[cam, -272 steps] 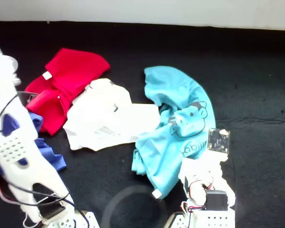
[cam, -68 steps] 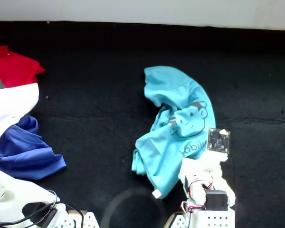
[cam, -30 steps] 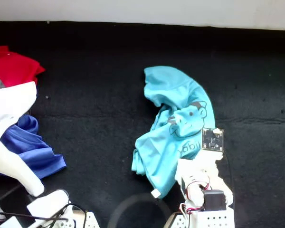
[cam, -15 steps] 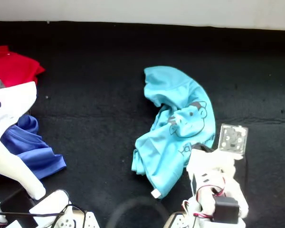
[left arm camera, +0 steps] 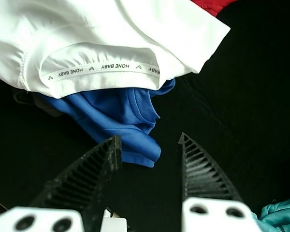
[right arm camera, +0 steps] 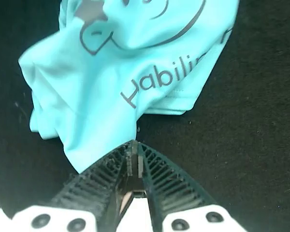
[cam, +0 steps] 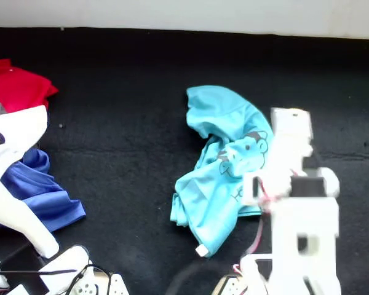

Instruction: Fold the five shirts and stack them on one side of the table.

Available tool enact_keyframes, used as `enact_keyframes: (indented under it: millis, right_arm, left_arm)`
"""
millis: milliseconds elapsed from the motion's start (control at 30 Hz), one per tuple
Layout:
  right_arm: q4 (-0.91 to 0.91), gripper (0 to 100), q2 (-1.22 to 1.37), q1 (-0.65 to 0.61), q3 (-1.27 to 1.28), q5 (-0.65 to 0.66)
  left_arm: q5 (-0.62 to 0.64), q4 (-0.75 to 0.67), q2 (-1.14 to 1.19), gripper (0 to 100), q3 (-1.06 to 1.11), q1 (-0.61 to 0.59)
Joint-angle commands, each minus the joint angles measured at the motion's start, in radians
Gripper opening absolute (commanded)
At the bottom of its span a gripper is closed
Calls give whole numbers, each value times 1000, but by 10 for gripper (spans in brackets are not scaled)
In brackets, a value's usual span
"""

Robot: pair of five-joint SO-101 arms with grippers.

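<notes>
A crumpled cyan shirt with a cartoon print lies in the middle of the black table. At the left edge a red shirt, a white shirt and a blue shirt overlap in a pile. My right arm stands tall beside the cyan shirt's right side. Its gripper is shut, tips just above the cyan shirt's hem. My left gripper is open above the blue shirt's edge, under the white shirt's collar.
The left arm lies over the near part of the left pile. Bare black cloth stretches between the pile and the cyan shirt, and to the far right. A pale wall bounds the far edge.
The right arm has risen and turned over the cyan shirt's right side. Earlier the red and white shirts were dragged from the middle to the left edge. The left arm barely moved lately.
</notes>
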Motion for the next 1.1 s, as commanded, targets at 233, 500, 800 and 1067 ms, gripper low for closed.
enact_keyframes:
  millis: [233,500,800,1067]
  right_arm:
    - [51,10,110,-372,-50,224]
    - [7,256,99,-591,122,164]
    - [-228,277,110,-705,289,160]
    - [-484,277,110,-711,509,160]
  left_arm:
    - [3,8,-36,192,-1,-139]
    - [3,8,-36,192,-5,-148]
    - [3,8,-36,192,-7,-143]
    - [2,8,-36,192,-5,-145]
